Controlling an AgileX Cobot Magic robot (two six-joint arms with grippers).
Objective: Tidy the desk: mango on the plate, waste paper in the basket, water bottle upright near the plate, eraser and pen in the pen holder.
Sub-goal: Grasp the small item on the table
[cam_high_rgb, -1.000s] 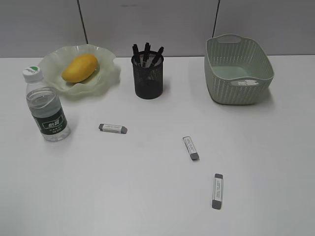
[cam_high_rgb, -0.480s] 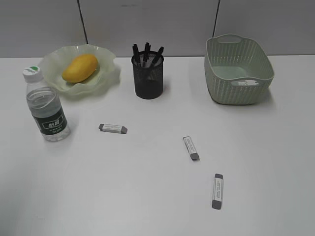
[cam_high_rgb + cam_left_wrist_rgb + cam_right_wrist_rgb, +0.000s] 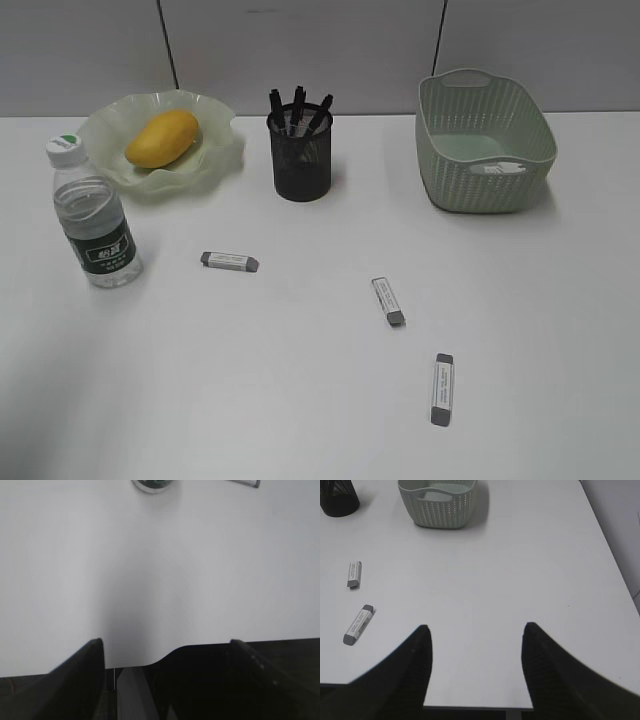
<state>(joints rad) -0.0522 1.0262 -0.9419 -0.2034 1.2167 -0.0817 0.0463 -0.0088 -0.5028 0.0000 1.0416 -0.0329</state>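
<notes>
The mango lies on the plate at the back left. In front of the plate the water bottle stands upright. Several black pens stick out of the pen holder. Three erasers lie on the desk: one left of centre, one in the middle, one nearer the front. A white bit shows through the basket's front handle hole; whether it is the waste paper I cannot tell. My left gripper and right gripper stand open and empty over the desk's front edge.
In the right wrist view the basket and the pen holder are far ahead, with two erasers to the left. The desk's right edge runs close to a wall. Neither arm shows in the exterior view.
</notes>
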